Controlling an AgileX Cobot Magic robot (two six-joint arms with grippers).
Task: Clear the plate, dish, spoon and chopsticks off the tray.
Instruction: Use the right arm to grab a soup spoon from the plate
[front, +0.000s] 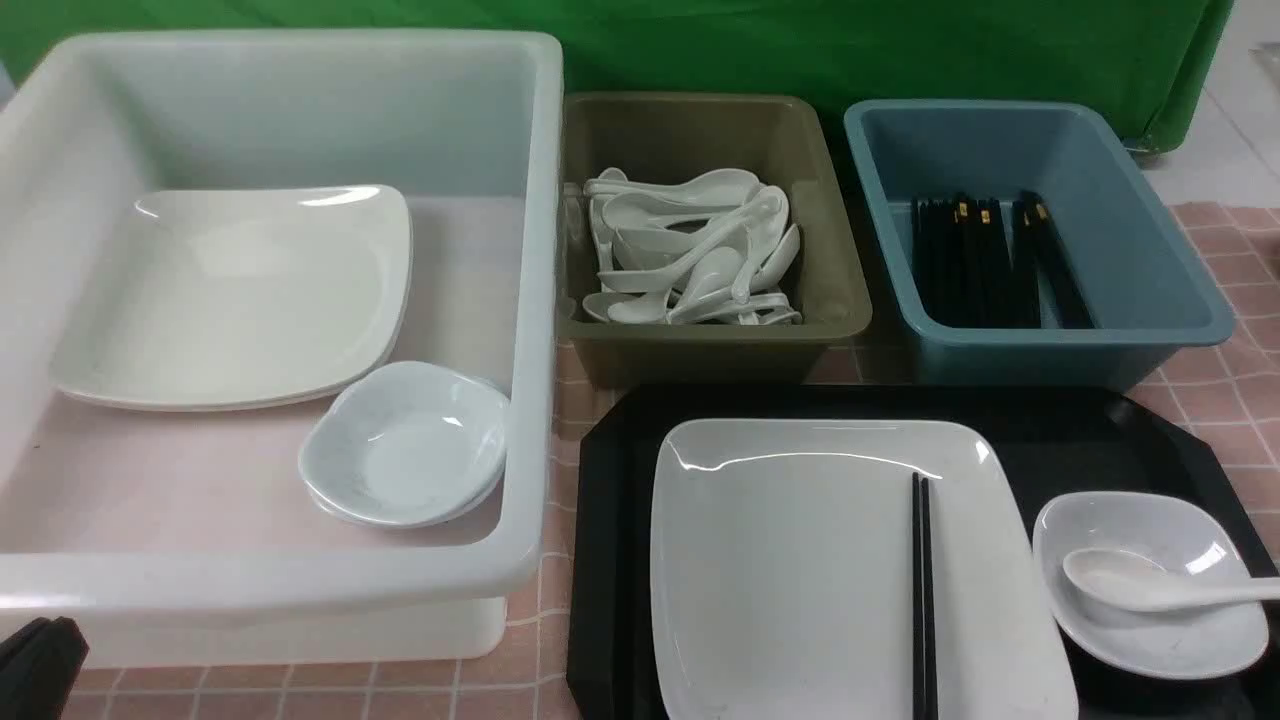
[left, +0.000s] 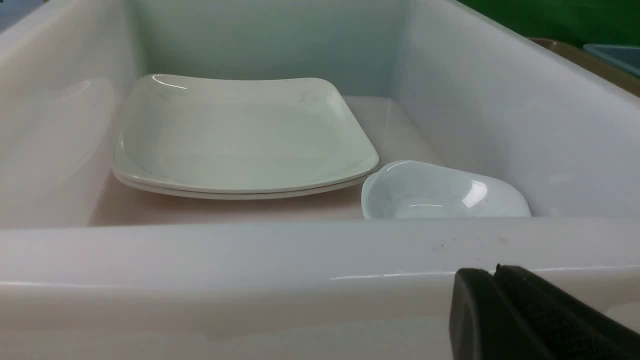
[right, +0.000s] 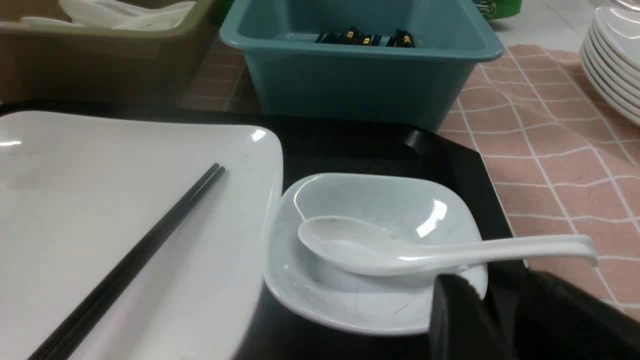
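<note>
My left claw (left: 492, 274) hangs pressed together at the white tub (left: 250, 250), well off the tray (front: 1100, 440). My right claw (right: 495, 282) is spread, low at the tray's right end, hiding part of the rim of the dish (right: 370, 195) that holds the spoon (right: 400, 252). The plate (front: 780, 560) and chopsticks (front: 921, 600) lie mid-tray, their near ends cut off.

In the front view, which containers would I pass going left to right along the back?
Large white plastic tub, olive plastic tub of white spoons, blue plastic tub of black chopsticks.
</note>
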